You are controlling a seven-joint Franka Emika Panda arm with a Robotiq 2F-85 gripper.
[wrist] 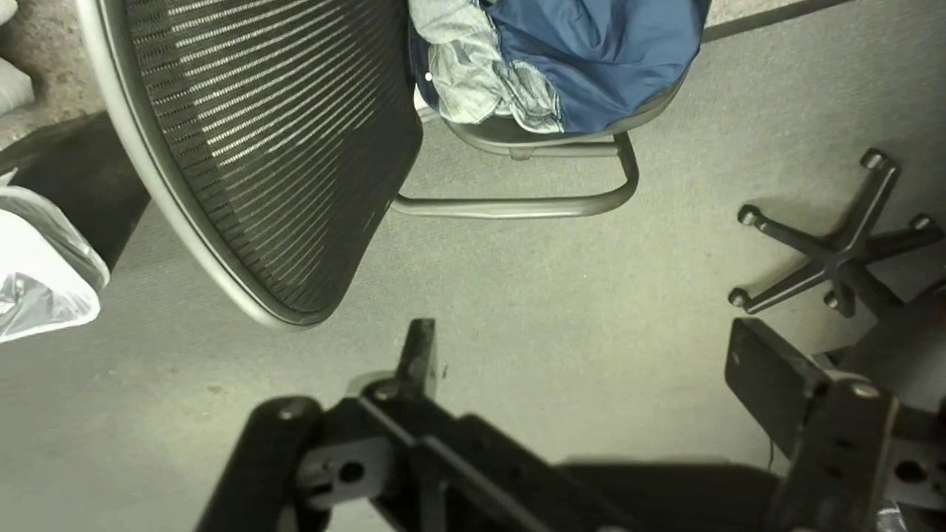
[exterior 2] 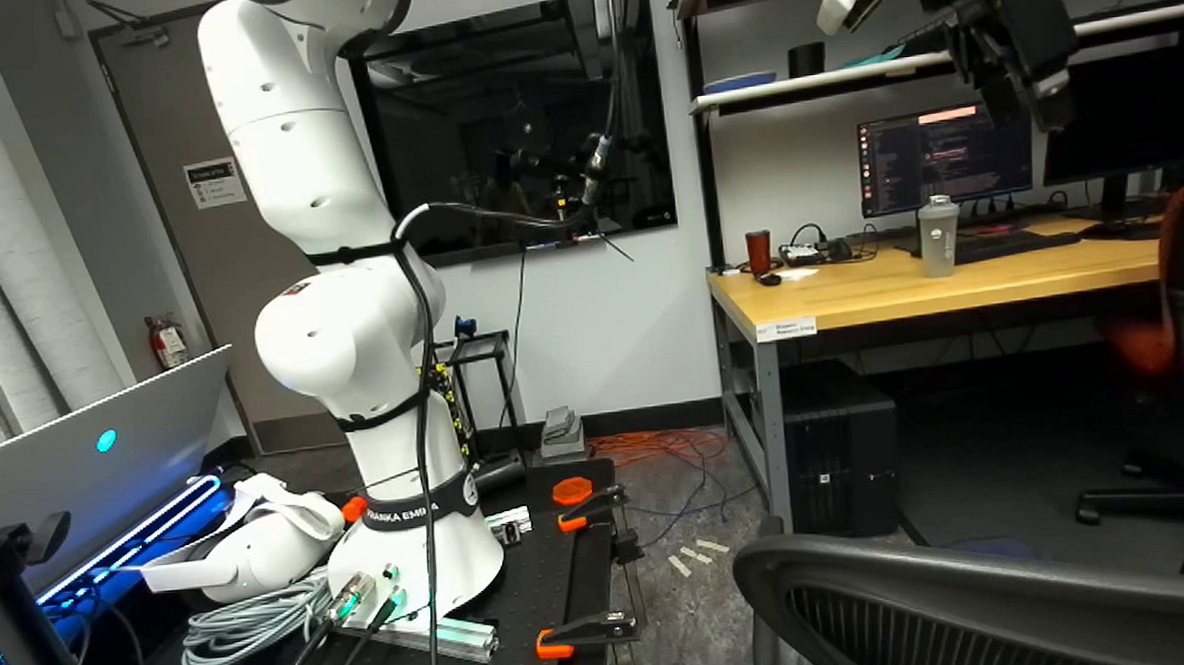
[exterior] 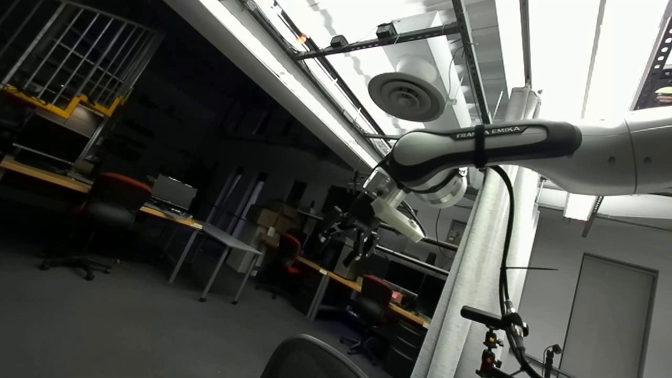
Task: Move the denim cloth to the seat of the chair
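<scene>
The denim cloth (wrist: 606, 59) is dark blue with a pale, crumpled part. It lies on the seat of the mesh-backed chair, at the top of the wrist view, and is cut off by the frame edge. The chair's backrest (wrist: 273, 140) is at its left, and a seat edge shows below the cloth. The backrest top also shows in both exterior views (exterior: 312, 359) (exterior 2: 963, 586); the cloth is out of view there. My gripper (wrist: 580, 340) is open and empty, with only floor visible between its fingers. It hangs high in both exterior views (exterior: 344, 241) (exterior 2: 1027, 114).
A lined bin (wrist: 52, 273) stands left of the chair in the wrist view. A wheeled chair base (wrist: 835, 255) is at the right. A wooden desk (exterior 2: 950, 287) with monitors and a shelf stands behind. The black robot table (exterior 2: 553, 574) carries orange clamps near its edge.
</scene>
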